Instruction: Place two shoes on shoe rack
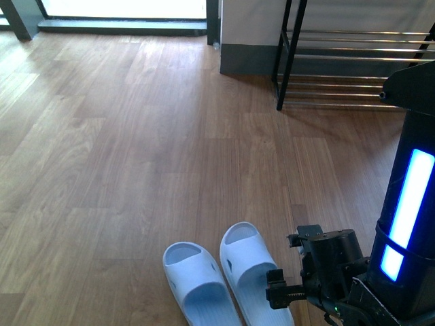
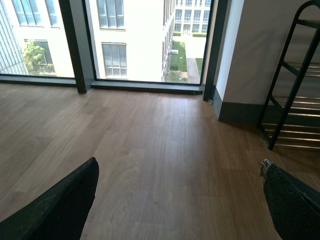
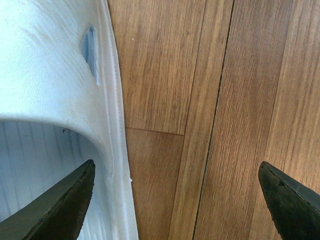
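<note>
Two pale blue-white slide shoes lie side by side on the wooden floor at the near edge of the front view, the left one (image 1: 197, 285) and the right one (image 1: 250, 268). My right gripper (image 1: 289, 268) hangs open just right of the right slide. In the right wrist view this gripper (image 3: 176, 167) straddles the slide's (image 3: 45, 85) outer edge, one finger (image 3: 70, 200) over the shoe and the other (image 3: 287, 197) over bare floor. The shoe rack (image 1: 353, 58) stands at the far right by the wall. My left gripper (image 2: 180, 167) is open above bare floor, with the rack (image 2: 292, 95) ahead to its right.
A white wall with dark skirting (image 1: 246, 60) sits left of the rack. Full-height windows (image 2: 135, 40) with a dark post (image 2: 75, 45) run along the far side. My own dark column with a blue light strip (image 1: 408, 204) fills the right edge. Wooden floor (image 1: 136, 136) stretches between.
</note>
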